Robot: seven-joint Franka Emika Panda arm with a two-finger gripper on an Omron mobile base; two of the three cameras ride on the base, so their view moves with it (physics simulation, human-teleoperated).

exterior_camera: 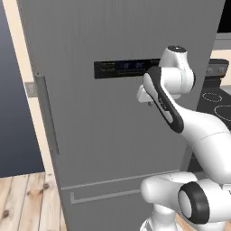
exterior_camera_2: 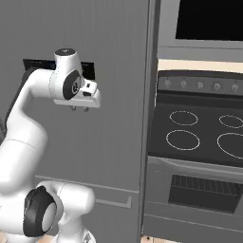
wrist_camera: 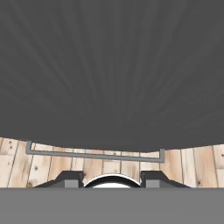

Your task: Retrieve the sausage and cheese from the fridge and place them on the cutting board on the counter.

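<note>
The fridge (exterior_camera: 113,126) stands closed, its grey door just ahead of the gripper (exterior_camera_2: 79,109), which points down beside the black display strip (exterior_camera: 122,68). The fingers (wrist_camera: 70,179) are spread apart, holding nothing, apparently apart from the door, though contact is hard to judge.

Home kitchen, tall grey fridge (exterior_camera: 122,113) with black display strip (exterior_camera: 124,68) and lower drawer handle (wrist_camera: 94,153), black stove (exterior_camera_2: 199,137) with 4 ring burners and knob row beside it, pale wood plank floor (exterior_camera: 27,198)
</note>
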